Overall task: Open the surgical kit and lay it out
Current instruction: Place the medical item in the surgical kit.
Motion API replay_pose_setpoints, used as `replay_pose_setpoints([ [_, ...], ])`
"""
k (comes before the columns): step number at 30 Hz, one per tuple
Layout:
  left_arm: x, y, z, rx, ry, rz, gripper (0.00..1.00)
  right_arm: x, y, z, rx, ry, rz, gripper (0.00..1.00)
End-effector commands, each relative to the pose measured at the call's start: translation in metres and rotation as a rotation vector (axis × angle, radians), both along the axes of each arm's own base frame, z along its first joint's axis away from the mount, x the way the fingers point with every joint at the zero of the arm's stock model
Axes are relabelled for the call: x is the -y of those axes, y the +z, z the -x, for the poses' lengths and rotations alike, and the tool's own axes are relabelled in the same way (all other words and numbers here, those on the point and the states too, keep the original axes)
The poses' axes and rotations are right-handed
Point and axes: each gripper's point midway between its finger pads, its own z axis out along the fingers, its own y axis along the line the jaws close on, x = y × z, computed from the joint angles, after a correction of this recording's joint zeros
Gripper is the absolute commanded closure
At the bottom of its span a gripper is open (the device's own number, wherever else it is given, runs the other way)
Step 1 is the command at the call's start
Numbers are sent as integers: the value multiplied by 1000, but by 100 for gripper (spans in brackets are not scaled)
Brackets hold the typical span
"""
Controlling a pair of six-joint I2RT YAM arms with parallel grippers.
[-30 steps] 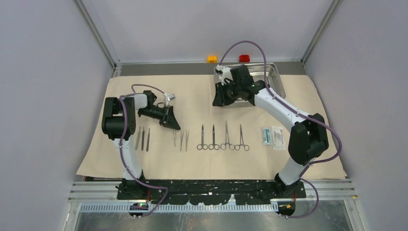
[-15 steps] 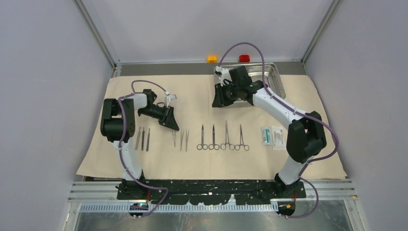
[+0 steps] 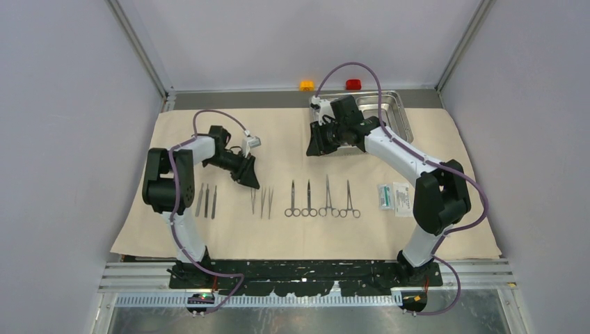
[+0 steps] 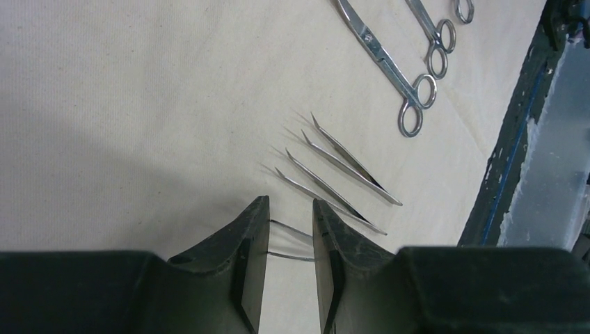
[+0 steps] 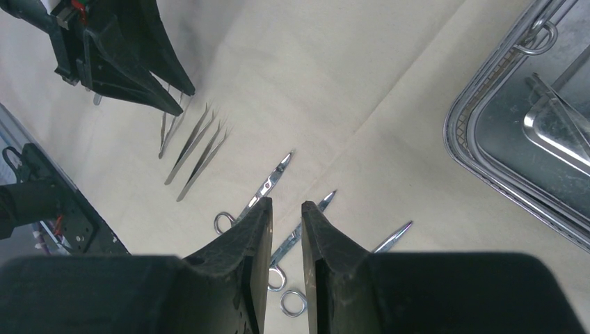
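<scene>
The step in hand, as I judge it, is setting the third pair of slim steel tweezers (image 4: 292, 231) into its row on the big beige cloth (image 3: 313, 240) spread over the desk (image 3: 229, 99). The left hand (image 4: 291, 209) hangs right over that pair, its fingers apart by a narrow gap; nothing looks clamped, and the two thin tines show through the gap. To do it well, lift straight up and clear, so that no fingertip drags the pair askew or nudges the two neighbouring tweezers (image 4: 351, 161) just beside it; it should end parallel with them.

The right hand (image 5: 285, 205) hovers over the cloth near the shiny steel tray (image 3: 402, 118), fingers slightly apart and empty. Its reach into the tray should stay high enough to spare the two pairs of scissors and two ring-handled steel clamps (image 3: 309, 200) lying below it. The straight steel handles (image 3: 206, 200) lie at the left end of the row; the small white and teal packets (image 3: 394, 197) lie at the right.

Hard to make out: the rear of the third pair is hidden behind the left hand's fingers, so I cannot tell whether they touch it. From above, the right arm covers the tray's left part. In the right wrist view the tray is cut off at the edge; a steel ring handle (image 5: 537, 38) and another shiny shape lie inside, and I cannot name them.
</scene>
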Motion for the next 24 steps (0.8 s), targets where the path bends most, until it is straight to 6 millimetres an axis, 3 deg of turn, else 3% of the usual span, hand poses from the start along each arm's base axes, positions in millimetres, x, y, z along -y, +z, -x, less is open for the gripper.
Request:
replay_pose_setpoints([
  [1, -3, 11, -18, 126, 5, -26, 69, -10, 19, -8, 56, 14, -43, 73],
  [13, -4, 11, -26, 142, 12, -50, 69, -11, 16, -8, 48, 15, -41, 73],
  [24, -5, 11, -13, 124, -11, -51, 69, -12, 15, -9, 42, 18, -43, 74],
])
